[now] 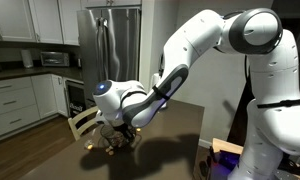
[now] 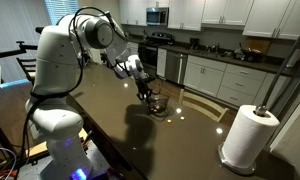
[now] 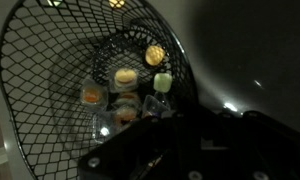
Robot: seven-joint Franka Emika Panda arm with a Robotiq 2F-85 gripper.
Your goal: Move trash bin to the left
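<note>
found the trash bin (image 2: 159,103) on the dark tabletop (image 2: 110,135), directly beneath the gripper (image 2: 146,92). saw its black mesh filling the wrist view, with small yellow round bits (image 3: 124,76) on its floor. the gripper was pinching the rim.

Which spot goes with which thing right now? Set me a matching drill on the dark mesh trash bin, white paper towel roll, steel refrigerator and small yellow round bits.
Things:
1. dark round mesh trash bin
2. white paper towel roll
3. tall steel refrigerator
4. small yellow round bits

Places:
a. between white kitchen cabinets
b. inside the mesh
c. upright near the dark table edge
d. directly under the robot's hand

Pairs: 1-d, 2-c, 3-a, 4-b.
</note>
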